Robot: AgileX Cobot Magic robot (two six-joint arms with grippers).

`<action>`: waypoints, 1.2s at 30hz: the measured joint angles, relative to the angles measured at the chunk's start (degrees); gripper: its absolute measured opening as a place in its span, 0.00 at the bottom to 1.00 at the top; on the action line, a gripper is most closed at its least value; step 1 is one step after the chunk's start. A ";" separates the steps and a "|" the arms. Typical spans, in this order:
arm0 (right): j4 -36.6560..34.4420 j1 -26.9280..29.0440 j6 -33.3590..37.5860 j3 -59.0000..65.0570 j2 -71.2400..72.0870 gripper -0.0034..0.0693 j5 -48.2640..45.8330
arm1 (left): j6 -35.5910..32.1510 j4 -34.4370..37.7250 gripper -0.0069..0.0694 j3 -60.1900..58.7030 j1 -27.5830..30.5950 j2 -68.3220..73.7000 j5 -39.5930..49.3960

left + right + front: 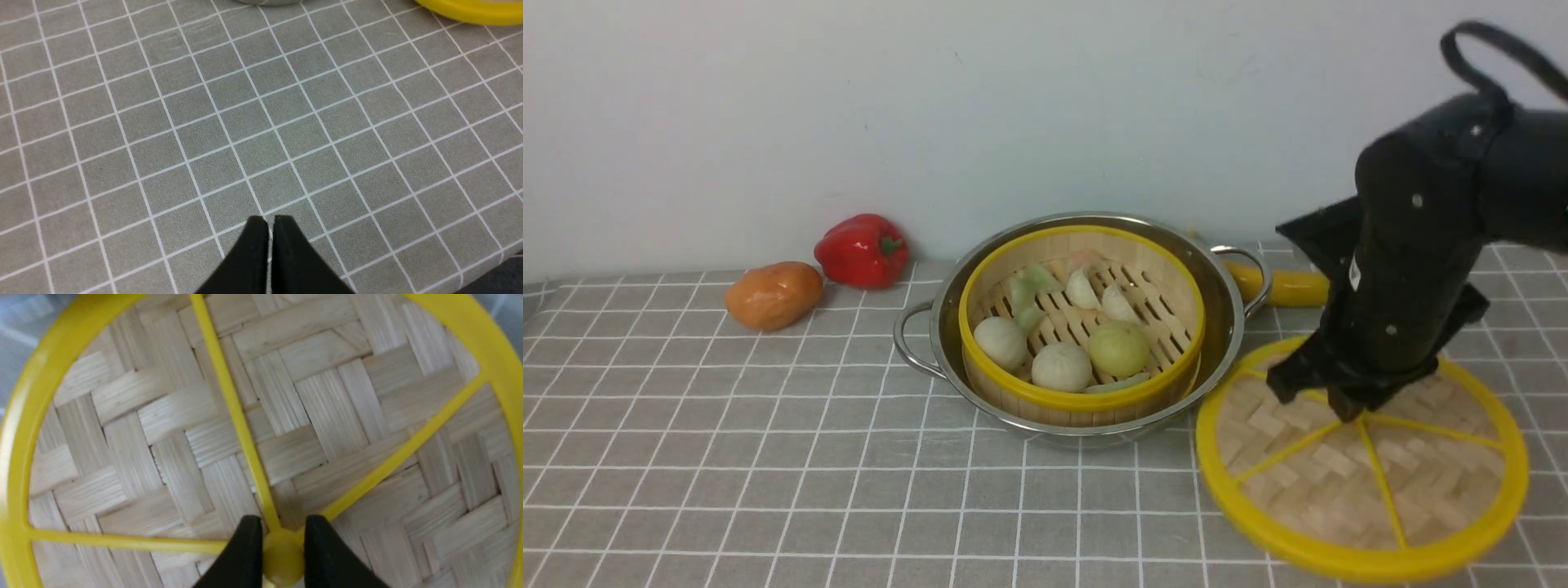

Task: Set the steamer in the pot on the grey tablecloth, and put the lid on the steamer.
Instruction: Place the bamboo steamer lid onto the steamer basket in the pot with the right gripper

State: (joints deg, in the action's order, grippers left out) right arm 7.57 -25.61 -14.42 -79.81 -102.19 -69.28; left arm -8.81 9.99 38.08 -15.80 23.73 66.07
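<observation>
Flanking the hub of the lid [310, 400], right gripper [282, 522], jaws seemingly pressing it.

Front and close right wrist views share lid [1364, 482].

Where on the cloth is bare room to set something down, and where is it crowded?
Bare: the grey tablecloth left of the pot, in front of the red pepper and orange vegetable. Crowded: right side, where the lid is close beside the pot.

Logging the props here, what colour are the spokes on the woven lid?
Yellow spokes, same as the lid rim; the right wrist view shows it best.
</observation>
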 joint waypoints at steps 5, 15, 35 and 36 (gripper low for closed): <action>-4.55 0.00 4.10 -14.25 -0.28 0.24 -1.41 | 0.00 0.05 0.11 0.00 0.00 0.00 0.00; -10.26 -0.11 6.93 -31.34 -9.66 0.24 -1.10 | -0.42 0.05 0.11 0.00 0.00 0.00 -0.11; -7.57 -8.12 12.98 -31.85 -15.03 0.24 15.13 | -0.89 -0.01 0.11 0.00 0.00 0.00 -3.21; -7.57 -8.12 12.98 -31.85 -15.03 0.24 15.48 | -0.93 -0.01 0.11 0.00 0.00 0.00 -3.21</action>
State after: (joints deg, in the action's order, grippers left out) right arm 0.00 -33.73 -1.44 -111.66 -117.22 -53.81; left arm -9.75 9.98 38.08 -15.80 23.73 62.86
